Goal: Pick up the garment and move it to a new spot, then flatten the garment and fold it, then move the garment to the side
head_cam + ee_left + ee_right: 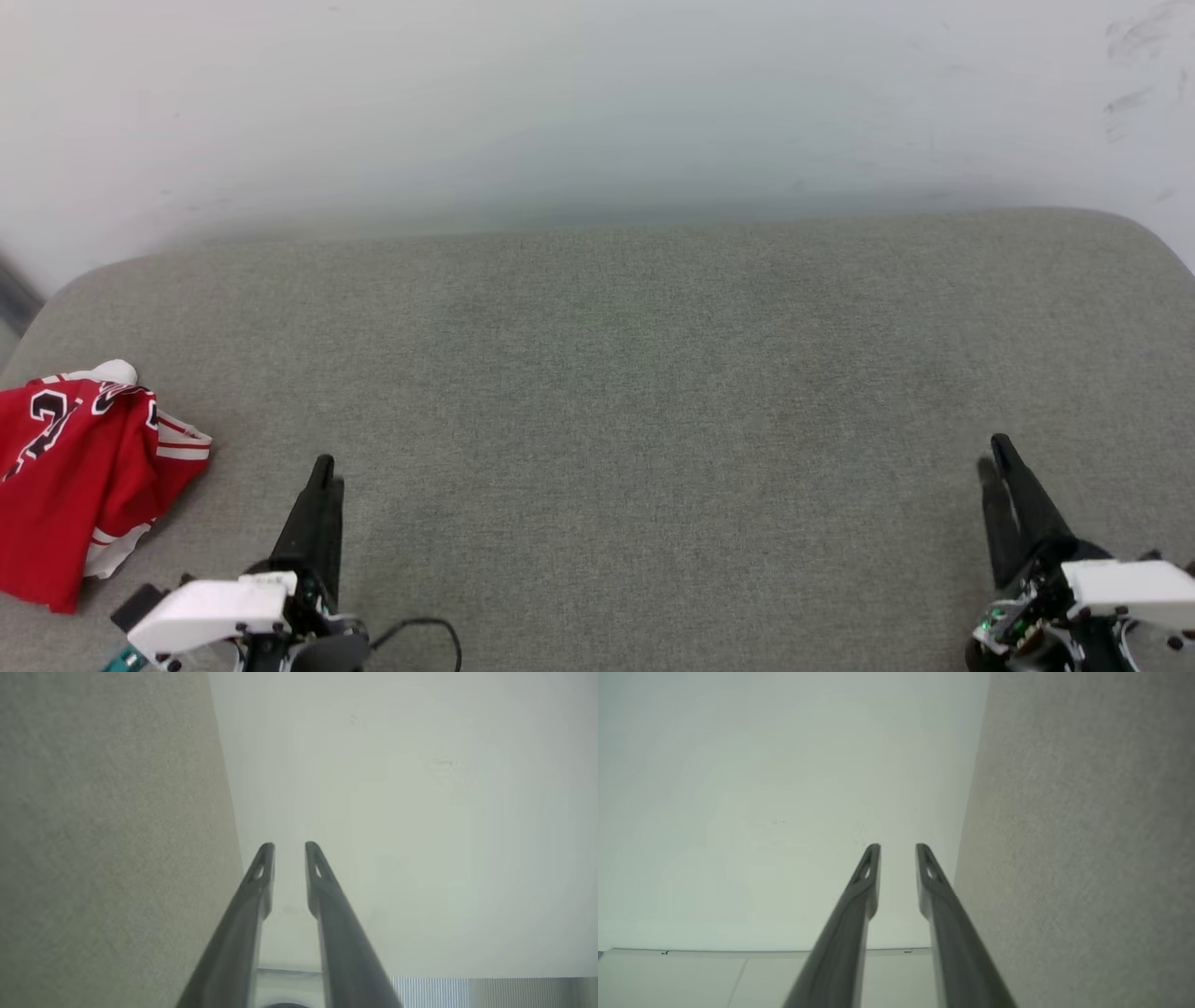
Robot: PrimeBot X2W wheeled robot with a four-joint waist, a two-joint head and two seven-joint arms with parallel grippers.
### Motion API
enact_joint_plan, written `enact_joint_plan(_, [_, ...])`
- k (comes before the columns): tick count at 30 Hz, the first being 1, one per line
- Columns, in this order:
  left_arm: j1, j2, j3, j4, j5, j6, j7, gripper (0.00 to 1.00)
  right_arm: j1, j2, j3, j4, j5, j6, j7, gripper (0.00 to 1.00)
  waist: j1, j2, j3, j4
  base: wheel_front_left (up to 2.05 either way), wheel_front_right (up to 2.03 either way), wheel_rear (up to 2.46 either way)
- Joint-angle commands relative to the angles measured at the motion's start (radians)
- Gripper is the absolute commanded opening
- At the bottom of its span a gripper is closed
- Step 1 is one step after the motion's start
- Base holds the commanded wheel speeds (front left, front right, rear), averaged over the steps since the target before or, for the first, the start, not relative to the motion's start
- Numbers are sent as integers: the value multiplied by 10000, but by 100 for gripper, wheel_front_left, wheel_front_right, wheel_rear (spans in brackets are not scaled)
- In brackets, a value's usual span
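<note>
The crumpled red jersey (79, 476) with white sleeves was seen bunched at the left edge of the grey fabric surface (616, 392). The left gripper (329, 469) and right gripper (991, 450) were held slightly parted, empty.

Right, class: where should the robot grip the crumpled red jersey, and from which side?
Probably the striped sleeve edge of the jersey, taken by the left gripper coming from the middle of the grey surface: that edge juts toward it, while the rest lies bunched at the robot's far left.
</note>
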Motion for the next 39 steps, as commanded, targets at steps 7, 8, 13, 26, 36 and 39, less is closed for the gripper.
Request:
enact_joint_plan(7, [75,-2,-337,-259,-37,-1,-278,100,125,2,247,-230,-55,0,-291,100,0,0,11,2,0,0,0])
enact_joint_plan(8, [78,-2,-394,-326,-36,-1,-330,100,140,2,285,-283,-66,0,-342,100,0,0,12,5,0,0,0])
enact_joint_plan(13, [100,2,-680,-659,25,-1,-578,100,201,2,439,-496,-245,0,-589,100,0,0,15,17,0,0,0])
enact_joint_plan(26, [94,149,-1436,-1256,1255,-2,-1162,100,294,1,831,-1002,-1809,1,-1160,100,0,0,7,76,0,0,0])
enact_joint_plan(36, [89,281,-1718,-1760,3257,-4,-1551,100,347,-47,1021,-1382,-4335,1,-1550,100,0,0,-16,123,0,0,0])
enact_joint_plan(39, [83,392,-1894,-1849,4108,-4,-1658,100,346,-66,1057,-1517,-5207,1,-1658,100,0,0,-23,138,0,0,0])
